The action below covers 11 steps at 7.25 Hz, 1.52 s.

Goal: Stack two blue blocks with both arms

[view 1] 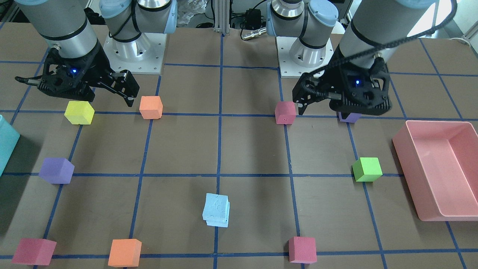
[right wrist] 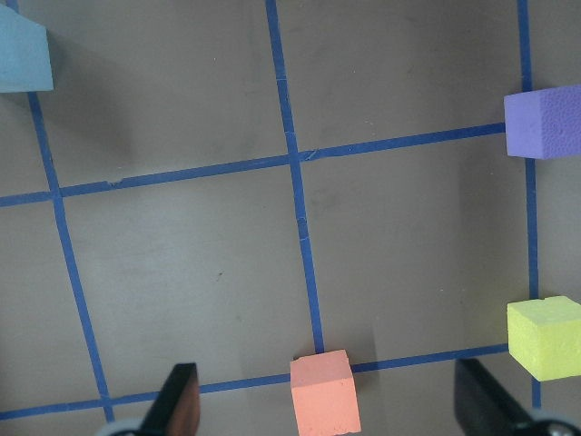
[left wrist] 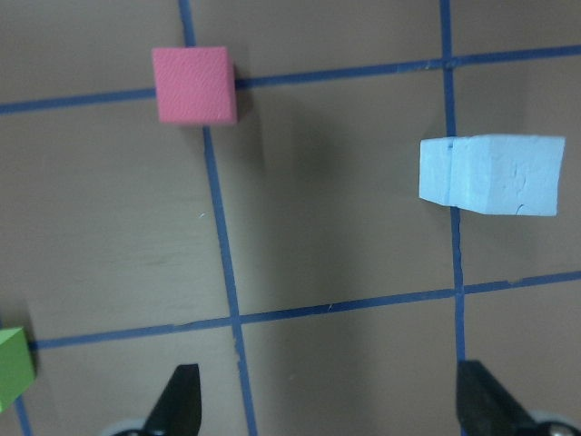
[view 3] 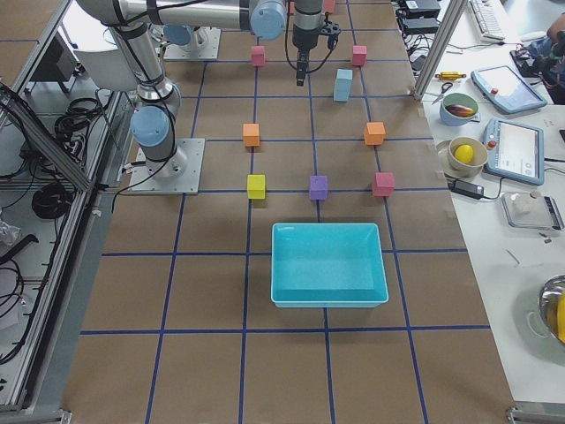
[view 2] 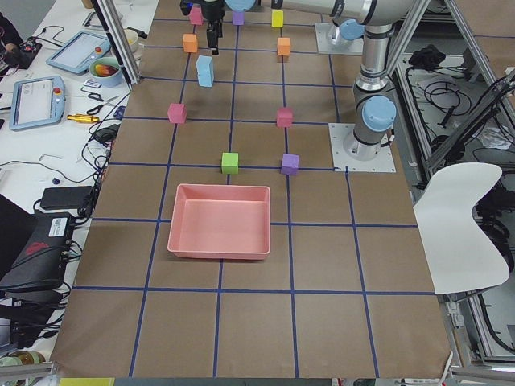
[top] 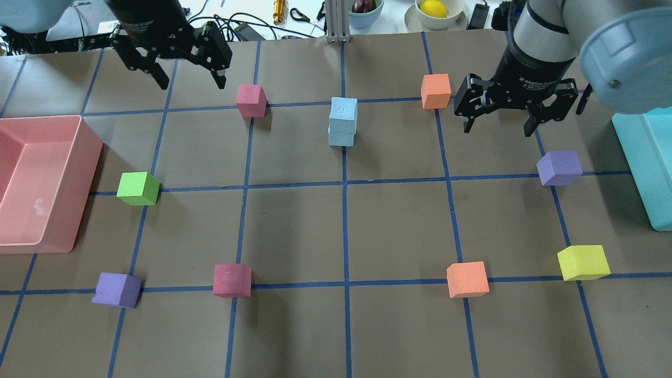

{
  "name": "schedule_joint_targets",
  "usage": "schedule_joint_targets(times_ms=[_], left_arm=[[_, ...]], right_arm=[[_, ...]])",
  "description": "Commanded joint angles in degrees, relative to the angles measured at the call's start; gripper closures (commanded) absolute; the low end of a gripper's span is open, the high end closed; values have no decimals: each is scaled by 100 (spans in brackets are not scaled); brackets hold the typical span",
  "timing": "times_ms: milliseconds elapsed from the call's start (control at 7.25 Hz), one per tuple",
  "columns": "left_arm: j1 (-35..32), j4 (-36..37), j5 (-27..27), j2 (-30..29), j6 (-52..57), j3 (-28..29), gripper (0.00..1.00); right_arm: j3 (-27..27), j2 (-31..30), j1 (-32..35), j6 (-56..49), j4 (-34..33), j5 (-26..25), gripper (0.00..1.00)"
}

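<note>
The two blue blocks [top: 343, 122] stand stacked, one on the other, on the far middle of the table, the upper one slightly offset; the stack also shows in the front view [view 1: 216, 210], the left wrist view [left wrist: 490, 173] and as a corner in the right wrist view [right wrist: 23, 54]. My left gripper [top: 191, 84] is open and empty, raised off the table to the stack's left, near a red cube [top: 251, 100]. My right gripper [top: 497, 128] is open and empty, raised to the stack's right, beside an orange cube [top: 436, 90]. Neither gripper touches the stack.
A pink bin [top: 84, 157] sits at the left edge and a cyan bin [top: 638, 157] at the right edge. Around the table lie a green cube [top: 138, 188], purple cubes [top: 559, 167] [top: 116, 290], a yellow cube [top: 583, 262], orange cubes [top: 467, 279] and red cubes [top: 232, 280].
</note>
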Motion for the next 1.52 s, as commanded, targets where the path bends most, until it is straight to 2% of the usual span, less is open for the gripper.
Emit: schedule_joint_targets(times_ms=[0, 276, 1379], left_arm=[[3, 492, 28, 627, 20, -924, 0], [-6, 680, 28, 761, 64, -1172, 0], [3, 689, 28, 761, 64, -1076, 0]], right_arm=[[0, 0, -8, 0, 6, -1, 0], [9, 0, -8, 0, -2, 7, 0], [18, -35, -8, 0, -2, 8, 0]])
